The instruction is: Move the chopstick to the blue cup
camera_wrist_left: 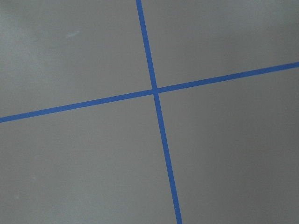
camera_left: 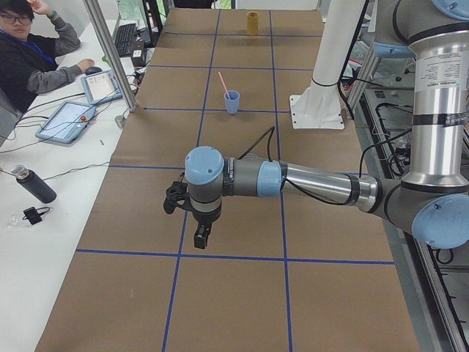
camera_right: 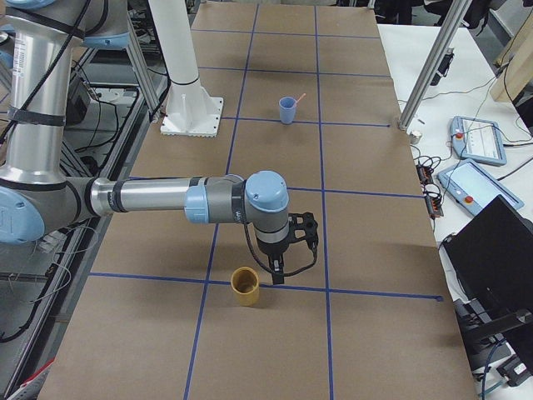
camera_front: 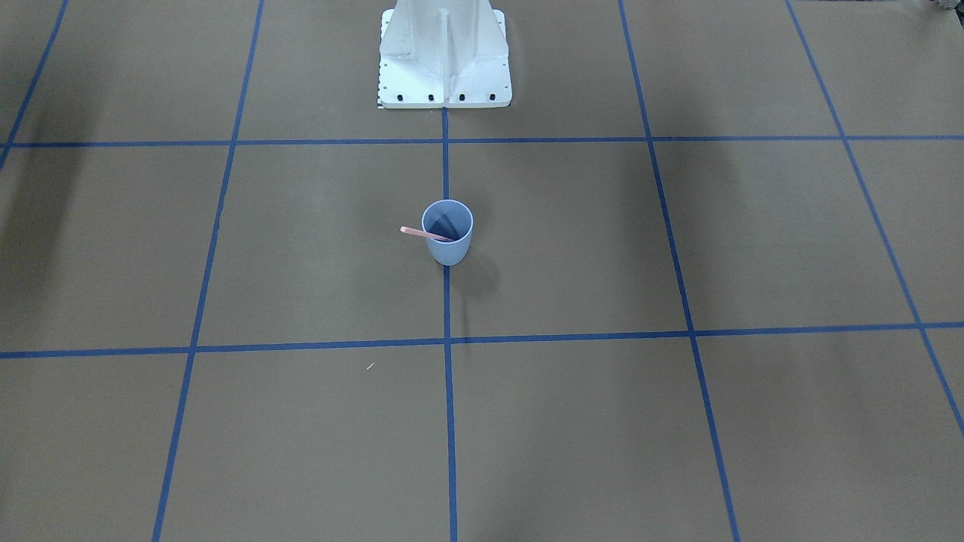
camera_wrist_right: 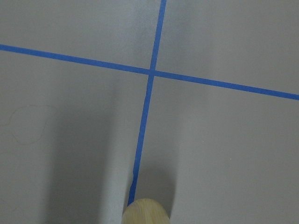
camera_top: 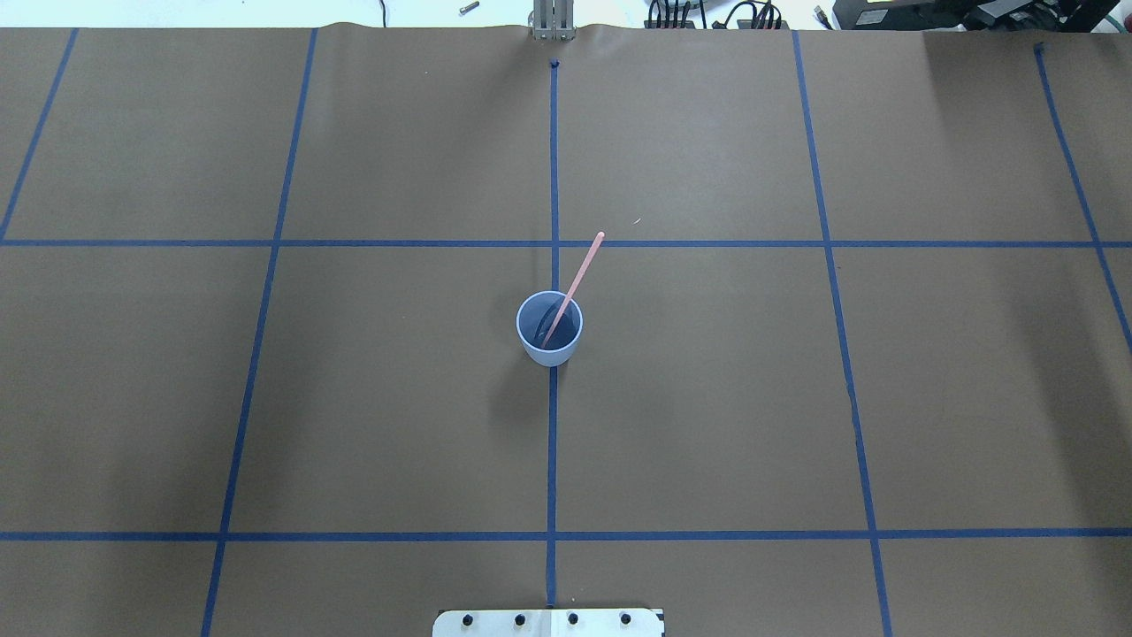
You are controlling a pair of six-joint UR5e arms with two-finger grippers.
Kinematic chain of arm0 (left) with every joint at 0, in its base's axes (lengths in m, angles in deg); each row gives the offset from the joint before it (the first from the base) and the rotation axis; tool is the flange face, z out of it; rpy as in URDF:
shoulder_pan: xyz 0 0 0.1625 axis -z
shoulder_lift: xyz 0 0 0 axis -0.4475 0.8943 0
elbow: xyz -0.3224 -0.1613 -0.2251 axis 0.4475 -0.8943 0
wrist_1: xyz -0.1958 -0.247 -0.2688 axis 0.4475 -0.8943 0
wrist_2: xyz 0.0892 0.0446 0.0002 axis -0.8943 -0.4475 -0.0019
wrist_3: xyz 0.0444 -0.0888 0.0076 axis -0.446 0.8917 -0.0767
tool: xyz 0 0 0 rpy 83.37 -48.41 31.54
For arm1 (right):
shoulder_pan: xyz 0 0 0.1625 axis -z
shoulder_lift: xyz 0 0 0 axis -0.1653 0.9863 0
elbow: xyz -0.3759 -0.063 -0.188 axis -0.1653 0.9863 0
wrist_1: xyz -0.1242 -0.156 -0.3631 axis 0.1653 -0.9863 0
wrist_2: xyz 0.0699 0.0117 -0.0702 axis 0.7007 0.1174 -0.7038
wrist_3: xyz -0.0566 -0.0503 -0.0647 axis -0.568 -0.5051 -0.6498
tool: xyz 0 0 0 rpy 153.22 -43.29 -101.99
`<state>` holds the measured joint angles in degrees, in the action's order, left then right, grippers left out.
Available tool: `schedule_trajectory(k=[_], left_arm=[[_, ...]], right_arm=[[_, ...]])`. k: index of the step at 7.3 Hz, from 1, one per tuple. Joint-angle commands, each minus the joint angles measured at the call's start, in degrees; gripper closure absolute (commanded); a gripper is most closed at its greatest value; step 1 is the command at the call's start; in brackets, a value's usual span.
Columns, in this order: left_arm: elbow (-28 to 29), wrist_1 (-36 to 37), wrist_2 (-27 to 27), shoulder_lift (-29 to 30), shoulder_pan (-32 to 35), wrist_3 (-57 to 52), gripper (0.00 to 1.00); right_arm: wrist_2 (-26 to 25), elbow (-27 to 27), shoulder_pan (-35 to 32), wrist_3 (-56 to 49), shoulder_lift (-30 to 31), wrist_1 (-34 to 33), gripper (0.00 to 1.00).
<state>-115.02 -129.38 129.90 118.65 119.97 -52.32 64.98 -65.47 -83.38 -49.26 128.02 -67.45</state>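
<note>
The blue cup [camera_front: 449,253] stands upright on the centre tape line in the middle of the table, and also shows in the overhead view [camera_top: 550,356]. One pink chopstick [camera_front: 419,232] stands in it, its lower end inside and its upper end leaning out over the rim [camera_top: 582,269]. The left gripper [camera_left: 201,238] hangs over the table far from the cup; it shows in the exterior left view only, so I cannot tell whether it is open or shut. The right gripper [camera_right: 279,273] hangs at the other end, likewise seen in the exterior right view only.
A tan wooden cup [camera_right: 245,286] stands just beside the right gripper and shows at the bottom of the right wrist view [camera_wrist_right: 145,213]. The white robot pedestal [camera_front: 444,60] stands behind the blue cup. A seated operator [camera_left: 29,55] and tablets are at a side table.
</note>
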Motion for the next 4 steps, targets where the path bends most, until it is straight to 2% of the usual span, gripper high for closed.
schedule_trajectory(k=[1, 4], left_arm=[[0.04, 0.00, -0.09, -0.09, 0.04, 0.00, 0.01], [0.13, 0.00, -0.09, 0.00, 0.04, 0.00, 0.01]], right_arm=[[0.00, -0.04, -0.01, 0.00, 0.09, -0.03, 0.00], [0.00, -0.39, -0.01, 0.09, 0.09, 0.05, 0.00]])
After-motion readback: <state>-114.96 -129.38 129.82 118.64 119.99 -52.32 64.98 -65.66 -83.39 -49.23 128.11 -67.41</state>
